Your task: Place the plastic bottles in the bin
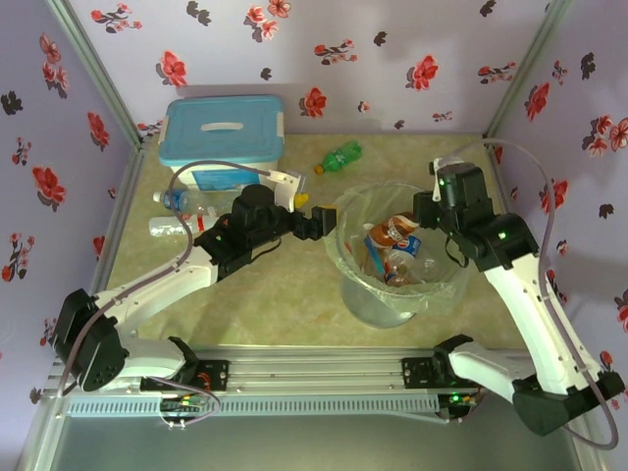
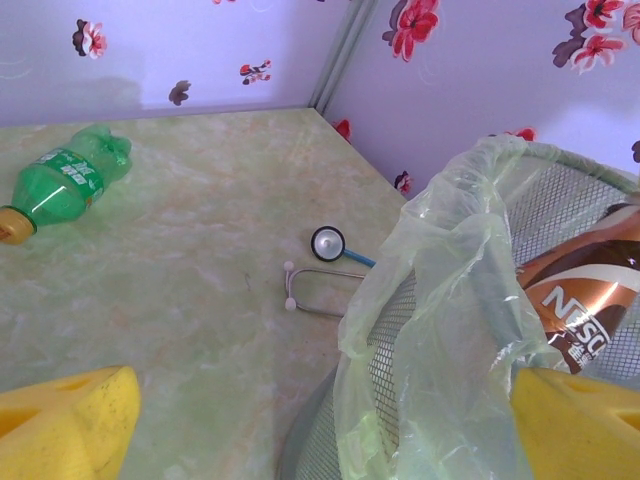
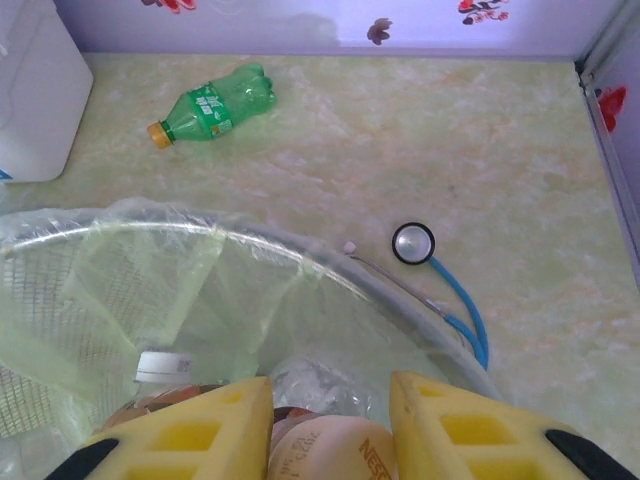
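The bin point(image 1: 446, 294) is a mesh bucket lined with a clear bag, standing mid-table with several bottles point(image 1: 397, 257) inside. My right gripper point(image 1: 424, 218) hangs over its right rim, fingers point(image 3: 470, 425) part open above a brown Nescafe bottle point(image 3: 335, 455) in the bin. My left gripper point(image 1: 319, 221) is at the bin's left rim point(image 2: 400, 330), open wide with nothing between its yellow fingers point(image 2: 70, 425). A green bottle point(image 1: 340, 155) lies on the table behind the bin. Two more bottles point(image 1: 184, 200) lie at the left beside the box.
A white box with a light-blue lid point(image 1: 224, 137) stands at the back left. A stethoscope with a blue tube point(image 3: 440, 275) lies against the bin's far side. Floral walls close in the table on three sides.
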Robot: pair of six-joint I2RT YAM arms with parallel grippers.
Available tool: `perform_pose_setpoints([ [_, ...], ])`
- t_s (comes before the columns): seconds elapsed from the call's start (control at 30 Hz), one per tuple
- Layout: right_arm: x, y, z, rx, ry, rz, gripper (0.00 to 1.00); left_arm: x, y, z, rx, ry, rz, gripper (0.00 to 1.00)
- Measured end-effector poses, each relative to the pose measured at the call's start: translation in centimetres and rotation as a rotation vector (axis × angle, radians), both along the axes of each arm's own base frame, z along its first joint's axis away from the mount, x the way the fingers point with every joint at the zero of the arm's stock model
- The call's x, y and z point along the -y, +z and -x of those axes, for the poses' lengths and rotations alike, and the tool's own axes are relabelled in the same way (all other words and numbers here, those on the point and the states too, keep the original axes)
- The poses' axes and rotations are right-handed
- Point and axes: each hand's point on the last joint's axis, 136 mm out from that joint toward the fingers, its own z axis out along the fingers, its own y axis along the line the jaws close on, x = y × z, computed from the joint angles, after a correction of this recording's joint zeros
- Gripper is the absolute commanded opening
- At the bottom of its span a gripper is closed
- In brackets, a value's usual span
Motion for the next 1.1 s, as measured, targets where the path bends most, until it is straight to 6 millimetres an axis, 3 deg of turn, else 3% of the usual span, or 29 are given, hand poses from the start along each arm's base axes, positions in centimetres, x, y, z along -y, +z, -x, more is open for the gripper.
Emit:
perform_pose_setpoints([
  [0.33,1.5,-2.1,4.9,-0.135,-0.012,-0.016,0.24,0.0,0.0,0.0,0.0,0.002,0.0,0.95],
  [0.47,-0.1,-4.9,7.3,-0.288,0.071,-0.069,0.23,0.0,-0.1,-0.1,-0.001,0.002,-0.001,0.95],
  [0.6,-1.0,-5.6,8.1,-0.353,0.104,-0.103,0.31,0.1,0.0,-0.1,-0.001,0.002,-0.002,0.95],
  [0.7,-1.2,-4.5,8.1,-0.338,0.119,-0.115,0.42,0.1,0.0,-0.1,-0.001,0.002,-0.002,0.95],
  [0.87,-1.6,-0.4,6.4,-0.202,0.129,-0.14,0.5,-0.7,-0.3,0.0,-0.013,0.027,-0.027,0.98],
  [1.0,-1.9,2.3,4.3,-0.079,0.121,-0.156,0.55,-3.2,-0.6,0.1,-0.04,0.108,-0.083,0.99],
  [1.1,-2.5,2.9,2.8,-0.039,0.122,-0.162,0.56,-6.2,0.5,0.2,-0.052,0.201,-0.078,0.98],
])
